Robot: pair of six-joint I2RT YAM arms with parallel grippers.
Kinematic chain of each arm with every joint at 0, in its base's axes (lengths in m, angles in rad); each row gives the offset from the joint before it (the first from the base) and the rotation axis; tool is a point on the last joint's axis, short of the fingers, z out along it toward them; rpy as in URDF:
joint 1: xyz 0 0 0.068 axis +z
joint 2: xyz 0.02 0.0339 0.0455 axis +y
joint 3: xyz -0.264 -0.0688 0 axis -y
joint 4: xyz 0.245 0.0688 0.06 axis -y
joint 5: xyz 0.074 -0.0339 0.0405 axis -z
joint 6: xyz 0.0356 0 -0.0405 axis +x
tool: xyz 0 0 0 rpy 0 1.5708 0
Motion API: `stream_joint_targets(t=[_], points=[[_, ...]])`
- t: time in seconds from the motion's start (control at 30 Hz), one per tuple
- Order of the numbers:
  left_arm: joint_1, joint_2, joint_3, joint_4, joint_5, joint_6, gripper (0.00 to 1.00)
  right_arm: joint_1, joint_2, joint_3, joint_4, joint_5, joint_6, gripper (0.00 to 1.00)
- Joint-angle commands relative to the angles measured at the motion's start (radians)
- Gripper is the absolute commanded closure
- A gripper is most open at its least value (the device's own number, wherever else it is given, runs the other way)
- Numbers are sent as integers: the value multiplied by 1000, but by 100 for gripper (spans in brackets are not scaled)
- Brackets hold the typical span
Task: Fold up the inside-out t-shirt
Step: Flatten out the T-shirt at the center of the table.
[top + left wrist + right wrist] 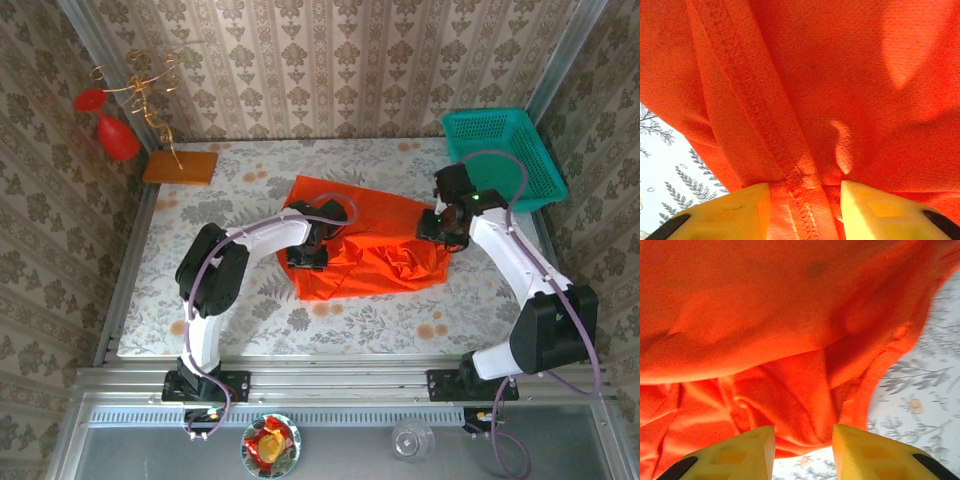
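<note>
From the top external view, one inside-out t-shirt (375, 250) is seen lying rumpled on the middle of the flowered table (250, 315), between two arms. The left gripper (308, 256) is set down on the shirt's left edge and the right gripper (441, 229) is held well above its right edge. One teal basket (500, 155) is placed at the far right corner, apart from the cloth. One flat orange board (180, 167) lies at the far left corner, and one red cone ornament (118, 138) is seen beside one gilt wire stand (150, 85) near it. In the left wrist view, two yellow fingers (735, 210) are seen standing apart, and one stitched seam (755, 115) of the t-shirt (865, 75) runs down between them (the cloth fills the gap, yet whether it is squeezed cannot be told). A patch of the table (660, 172) is shown at the lower left. In the right wrist view, two yellow fingers (865, 450) are likewise held apart, with nothing clamped between them. The t-shirt (765, 315) is draped in folds just beyond the tips, and bare table (930, 390) is seen through the gap and along the right side.
</note>
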Motion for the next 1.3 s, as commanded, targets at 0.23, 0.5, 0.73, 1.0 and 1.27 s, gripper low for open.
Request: stream_joint_targets(t=[0.23, 0.5, 0.73, 1.0, 1.27], points=[[39, -95, -72, -46, -52, -11, 64, 289, 264, 71, 179, -185, 116, 44], [66, -168, -152, -22, -36, -18, 72, 363, 482, 225, 151, -127, 129, 40], [81, -169, -178, 16, 23, -21, 80, 362, 471, 230, 124, -91, 113, 40], [87, -132, -178, 63, 56, -20, 68, 360, 434, 211, 112, -73, 109, 40], [117, -146, -221, 91, 51, -33, 78, 360, 392, 184, 99, -50, 112, 41]])
